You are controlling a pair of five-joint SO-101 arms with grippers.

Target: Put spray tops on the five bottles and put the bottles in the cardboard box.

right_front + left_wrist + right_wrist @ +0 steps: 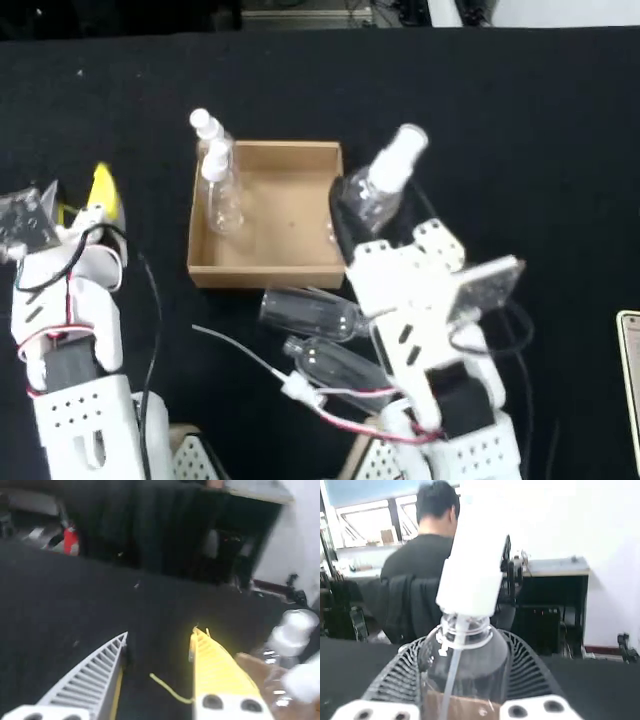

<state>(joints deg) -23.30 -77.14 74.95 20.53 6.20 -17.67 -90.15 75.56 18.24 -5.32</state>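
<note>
A cardboard box sits mid-table with two capped clear bottles standing in its left corner; their white tops show in the left wrist view. My right gripper is shut on a clear bottle with a white spray top, held tilted over the box's right wall; the bottle sits between the black fingers. Two uncapped bottles lie in front of the box, beside a loose spray top with its tube. My left gripper hovers open left of the box, holding nothing.
The table is covered in black cloth. A pale object lies at the right edge. Cables run from both arm bases near the front edge.
</note>
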